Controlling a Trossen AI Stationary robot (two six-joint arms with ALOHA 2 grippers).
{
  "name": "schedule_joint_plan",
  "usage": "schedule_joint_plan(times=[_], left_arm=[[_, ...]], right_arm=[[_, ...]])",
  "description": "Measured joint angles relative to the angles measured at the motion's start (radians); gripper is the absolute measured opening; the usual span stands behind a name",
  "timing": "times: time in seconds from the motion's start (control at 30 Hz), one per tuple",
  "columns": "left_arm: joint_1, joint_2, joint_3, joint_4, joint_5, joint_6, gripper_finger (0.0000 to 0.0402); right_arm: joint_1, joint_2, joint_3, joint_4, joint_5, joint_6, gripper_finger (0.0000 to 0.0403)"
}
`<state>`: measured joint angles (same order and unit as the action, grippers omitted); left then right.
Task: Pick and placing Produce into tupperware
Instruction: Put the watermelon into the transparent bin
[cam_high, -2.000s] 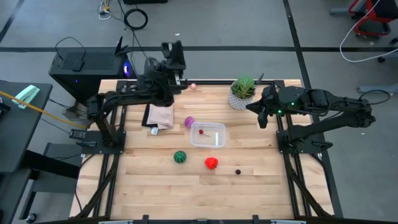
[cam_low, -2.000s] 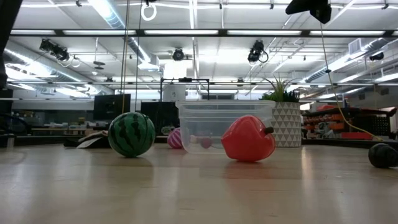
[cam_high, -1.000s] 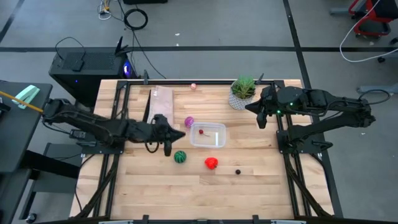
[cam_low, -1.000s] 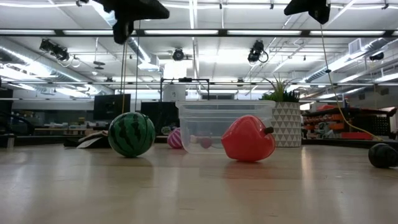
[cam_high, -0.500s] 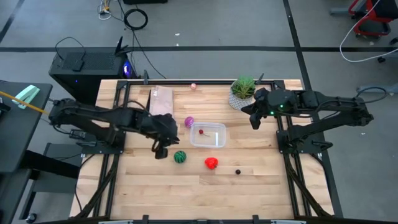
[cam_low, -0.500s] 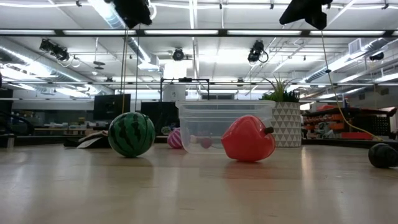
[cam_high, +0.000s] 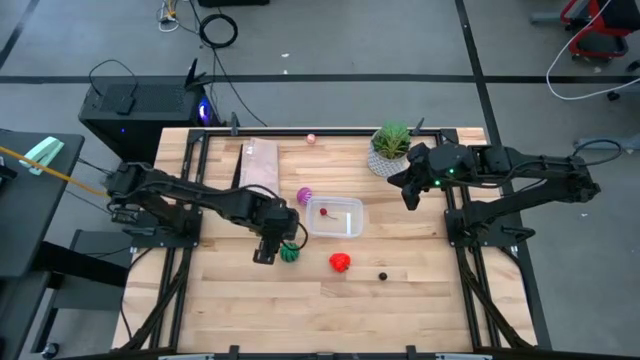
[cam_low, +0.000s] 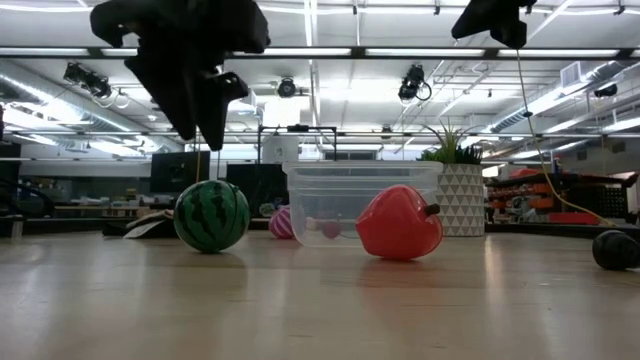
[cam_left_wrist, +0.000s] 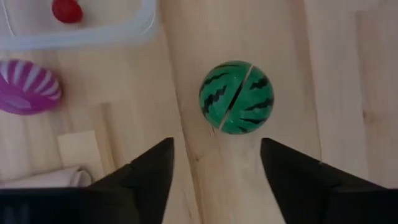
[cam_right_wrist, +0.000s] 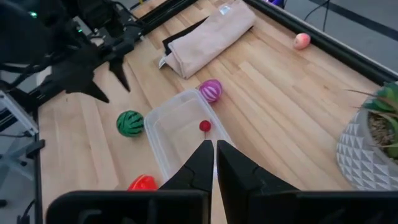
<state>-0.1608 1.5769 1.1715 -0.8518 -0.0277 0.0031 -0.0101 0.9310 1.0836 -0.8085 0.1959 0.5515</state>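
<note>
My left claw (cam_high: 268, 247) has swung from the back of the desk (cam_high: 400, 300), come down low, and now hangs wide open right by the green striped ball (cam_high: 290, 252). My right claw (cam_high: 408, 196) moved a little toward the tub.

You have a wooden worktop (cam_high: 300, 300) framed in black rails. Near its far right corner stands a leafy potted plant (cam_high: 389, 147) in a white patterned pot. A folded pale pink cloth lies flat toward the far left. Off the far left corner, a black computer case (cam_high: 130, 110) sits on the floor.
</note>
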Motion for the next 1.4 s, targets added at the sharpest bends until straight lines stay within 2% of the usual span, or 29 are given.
schedule_joint_plan(times=[0.2, 0.53, 0.8, 1.4], left_arm=[[-0.003, 0.05, 0.001, 0.018, 0.056, -0.073, 0.0319], [-0.037, 0.123, 0.001, 0.052, 0.061, -0.096, 0.0396], [-0.04, 0.158, 0.002, 0.144, 0.052, -0.149, 0.0394], [-0.046, 0.245, -0.001, 0.173, 0.05, -0.156, 0.0399]], right_arm=[[0.0, 0.0, 0.0, -0.001, -0.047, -0.019, 0.0051], [0.0, 0.0, 0.0, -0.011, -0.048, -0.029, 0.0105], [0.0, 0.0, 0.0, -0.015, -0.049, -0.031, 0.0132], [0.0, -0.001, 0.0, -0.015, -0.06, -0.014, 0.0133]])
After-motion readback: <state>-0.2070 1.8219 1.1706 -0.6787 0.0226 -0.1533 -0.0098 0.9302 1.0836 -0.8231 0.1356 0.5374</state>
